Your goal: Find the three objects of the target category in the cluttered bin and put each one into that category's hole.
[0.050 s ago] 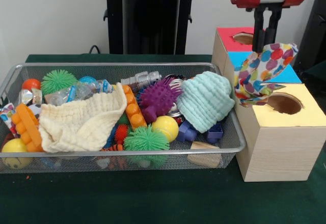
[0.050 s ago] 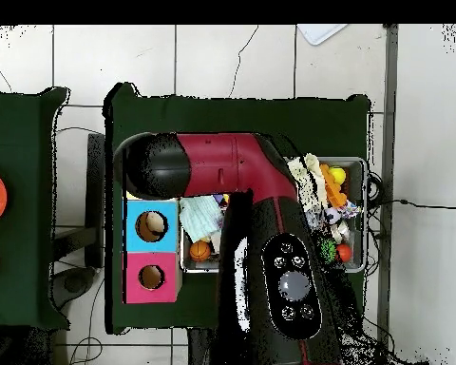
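Observation:
My gripper [image 1: 266,45] hangs over the wooden sorting box [image 1: 275,152], shut on a polka-dot cloth [image 1: 265,71]. The cloth dangles over the yellow section, just behind and left of the yellow section's hole [image 1: 284,103]. A red section with its own hole [image 1: 243,38] lies farther back. In the wire bin [image 1: 153,152] lie a cream cloth [image 1: 81,122] and a mint cloth [image 1: 206,102]. From overhead the arm [image 2: 260,238] hides the gripper and the held cloth. The blue hole [image 2: 151,226] and the red hole [image 2: 151,277] show there.
The bin also holds spiky balls, a purple one [image 1: 158,98] and a green one [image 1: 146,138], a yellow ball [image 1: 165,127], orange blocks [image 1: 28,127] and several other small toys. The box stands tight against the bin's right side.

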